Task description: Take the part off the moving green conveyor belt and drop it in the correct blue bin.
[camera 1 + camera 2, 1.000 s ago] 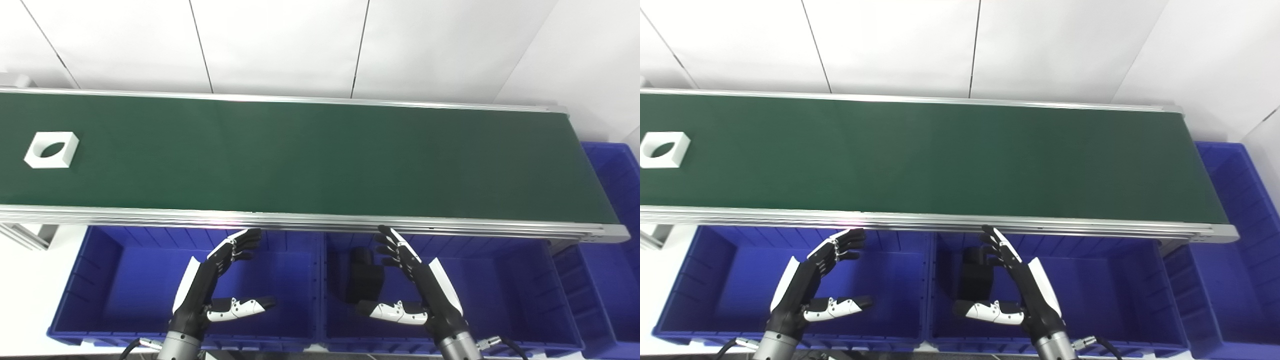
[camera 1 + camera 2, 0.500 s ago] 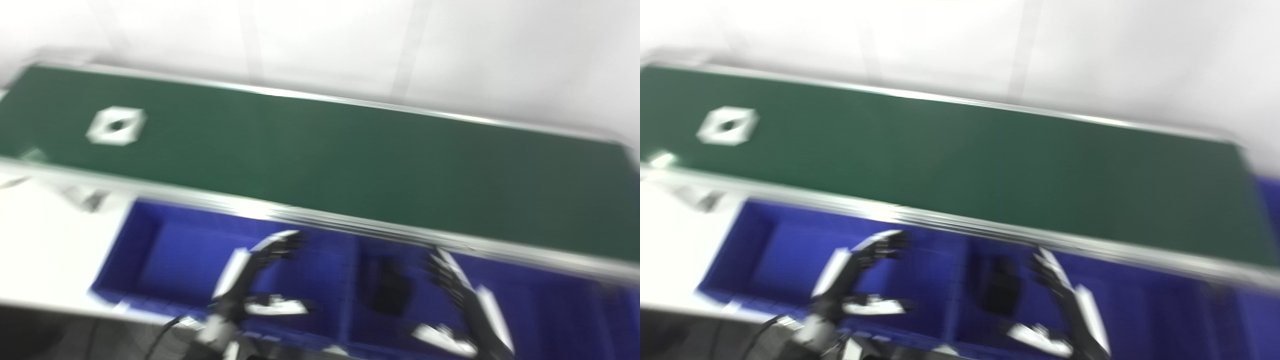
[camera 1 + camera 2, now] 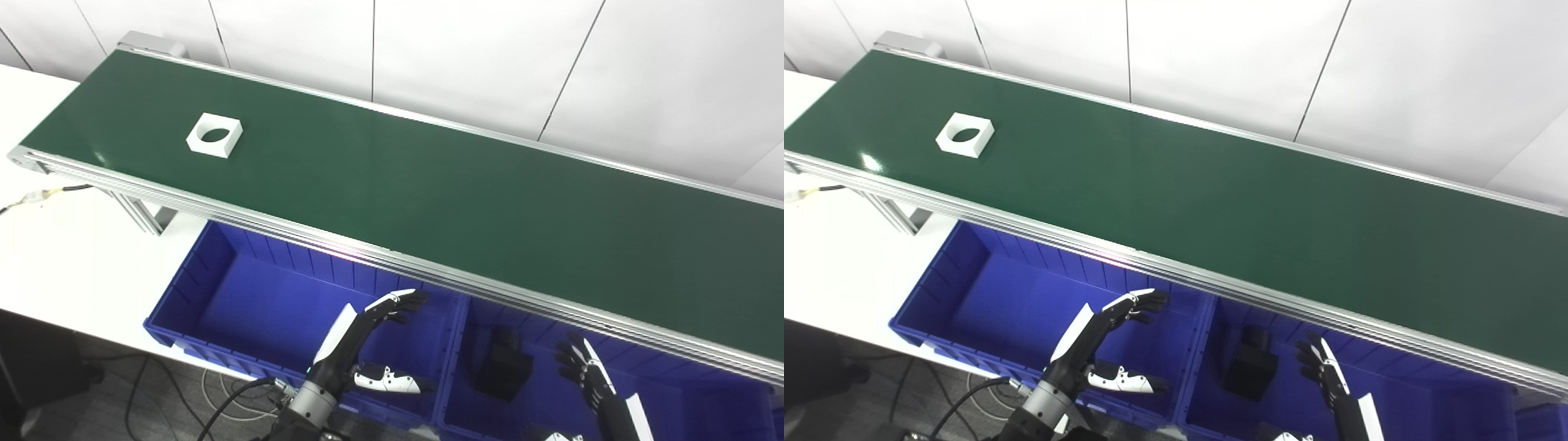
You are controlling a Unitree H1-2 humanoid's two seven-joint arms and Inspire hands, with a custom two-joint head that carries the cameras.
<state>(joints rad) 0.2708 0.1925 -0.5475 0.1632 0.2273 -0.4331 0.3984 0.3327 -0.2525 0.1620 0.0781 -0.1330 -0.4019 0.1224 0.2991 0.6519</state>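
Observation:
A white square part with a round hole [image 3: 214,135] lies on the green conveyor belt [image 3: 429,184] near its far left end. My left hand [image 3: 361,343] is open and empty, held over the left blue bin [image 3: 202,288]. My right hand [image 3: 597,389] is open and empty at the bottom right, over the middle blue bin [image 3: 1206,373], partly cut off by the picture edge. Both hands are far from the white part. A black part [image 3: 503,367] lies in the middle bin.
The belt's silver front rail [image 3: 367,248] runs above the bins. A white table [image 3: 55,257] lies at the left, with a cable [image 3: 43,195] near the belt's end. White wall panels stand behind the belt.
The camera has turned left and tilted, so the whole picture has shifted. The white part still sits at about the same place on the belt near its left end. Both hands stay open over the bins.

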